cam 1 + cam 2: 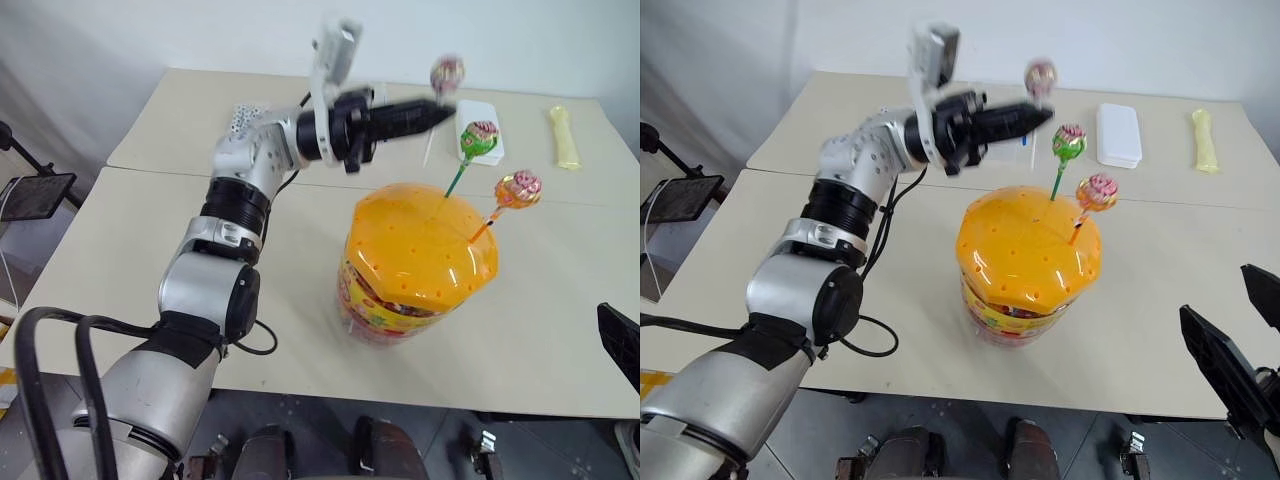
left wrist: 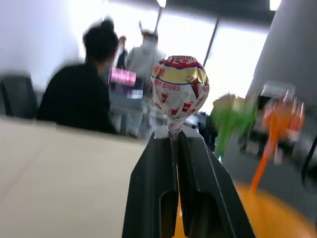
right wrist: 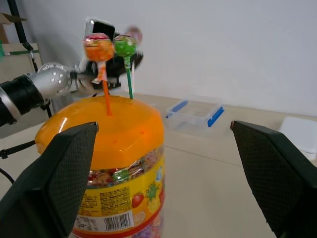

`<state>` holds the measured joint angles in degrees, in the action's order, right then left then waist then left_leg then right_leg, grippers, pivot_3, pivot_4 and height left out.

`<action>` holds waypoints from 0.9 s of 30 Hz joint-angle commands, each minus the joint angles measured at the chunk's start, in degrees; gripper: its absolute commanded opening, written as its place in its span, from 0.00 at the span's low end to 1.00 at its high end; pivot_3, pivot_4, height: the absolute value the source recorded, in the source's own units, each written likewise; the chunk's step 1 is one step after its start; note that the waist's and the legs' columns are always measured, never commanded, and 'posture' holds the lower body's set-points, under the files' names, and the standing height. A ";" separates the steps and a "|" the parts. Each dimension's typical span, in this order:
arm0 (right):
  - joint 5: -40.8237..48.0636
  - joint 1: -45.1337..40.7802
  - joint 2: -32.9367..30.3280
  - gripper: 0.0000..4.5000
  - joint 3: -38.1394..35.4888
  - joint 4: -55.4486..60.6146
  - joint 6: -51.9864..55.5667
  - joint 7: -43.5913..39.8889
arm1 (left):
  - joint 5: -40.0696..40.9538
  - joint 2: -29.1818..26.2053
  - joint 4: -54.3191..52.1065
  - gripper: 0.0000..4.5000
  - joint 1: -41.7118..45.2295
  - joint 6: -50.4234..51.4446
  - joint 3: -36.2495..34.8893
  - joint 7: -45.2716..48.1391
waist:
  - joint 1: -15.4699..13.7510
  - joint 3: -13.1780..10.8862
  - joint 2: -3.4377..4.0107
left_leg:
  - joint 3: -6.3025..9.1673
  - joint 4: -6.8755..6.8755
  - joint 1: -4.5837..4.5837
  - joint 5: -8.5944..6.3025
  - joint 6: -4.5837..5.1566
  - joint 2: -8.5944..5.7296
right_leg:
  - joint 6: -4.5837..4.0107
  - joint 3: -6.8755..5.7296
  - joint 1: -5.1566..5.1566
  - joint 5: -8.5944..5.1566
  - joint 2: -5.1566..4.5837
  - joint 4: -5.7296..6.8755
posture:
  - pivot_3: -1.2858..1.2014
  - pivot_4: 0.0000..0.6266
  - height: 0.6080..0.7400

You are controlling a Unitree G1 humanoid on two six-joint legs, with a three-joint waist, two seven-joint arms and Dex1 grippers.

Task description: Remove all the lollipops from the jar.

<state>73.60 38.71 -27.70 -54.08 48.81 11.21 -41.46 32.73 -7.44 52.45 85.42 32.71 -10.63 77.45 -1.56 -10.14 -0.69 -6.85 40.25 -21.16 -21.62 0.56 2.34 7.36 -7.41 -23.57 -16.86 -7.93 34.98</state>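
- Left eye view: my left end effector [image 1: 432, 110] is clamped shut on the stick of the pink-red lollipop [image 1: 447, 72], lifted clear above the jar [image 1: 420, 262], which stands on the tabletop [image 1: 130, 240] towards its near edge. The green lollipop [image 1: 479, 139] and the orange lollipop [image 1: 517, 188] are planted in holes of the domed lid, sticks leaning towards the far right corner.
- Right eye view: same layout. My right end effector [image 1: 1240, 350] waits near the tabletop's near right edge with its fingers spread wide and nothing in them, I judge so it stays out of the left arm's way.
- Left wrist view: the two fingers [image 2: 153, 188] meet on the stick just under the wrapped head, a grip low enough to spare the candy. People sit in the blurred background.
- Right wrist view: the jar is between the open fingers but well apart from them; a clear box with blue clips [image 3: 194, 115] lies beyond.
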 commanded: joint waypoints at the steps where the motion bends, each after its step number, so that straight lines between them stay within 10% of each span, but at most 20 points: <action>1: 0.07 -1.67 -1.64 1.00 0.90 -0.70 -0.63 0.53 | 6.05 -2.84 -0.75 0.00 3.57 6.17 -5.99 -1.14 | 0.12 0.01 0.02 | 0.00 -0.01 0.04 0.00 0.00 0.00 | 0.00 0.01 0.00 0.00 0.00 0.05 | 0.52 0.24 1.00; 17: -4.42 -20.59 -19.77 1.00 11.54 -10.66 6.20 -10.17 | -18.30 -38.73 -26.71 0.00 -35.08 6.97 9.26 -13.75 | 0.11 -0.04 -0.07 | -0.06 -0.12 0.62 -0.06 -0.12 0.13 | -0.01 0.47 0.01 0.00 0.21 0.68 | 0.52 0.24 1.00; 27: -11.36 -21.77 -19.97 1.00 14.37 -13.56 7.69 -16.73 | -18.35 -47.65 -46.73 0.00 -57.91 20.79 4.90 -23.10 | -0.35 -0.01 -0.11 | 0.04 0.33 0.46 -0.15 -0.16 0.28 | -0.01 0.64 0.10 0.00 0.34 0.66 | 0.52 0.24 1.00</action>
<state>62.46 16.95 -47.60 -39.05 34.93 18.93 -57.37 14.47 -54.11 7.38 28.60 52.36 -4.63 55.54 -1.91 -10.15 -0.80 -6.89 40.58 -20.66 -21.76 0.39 2.65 7.34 -6.69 -23.47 -16.87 -7.57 35.64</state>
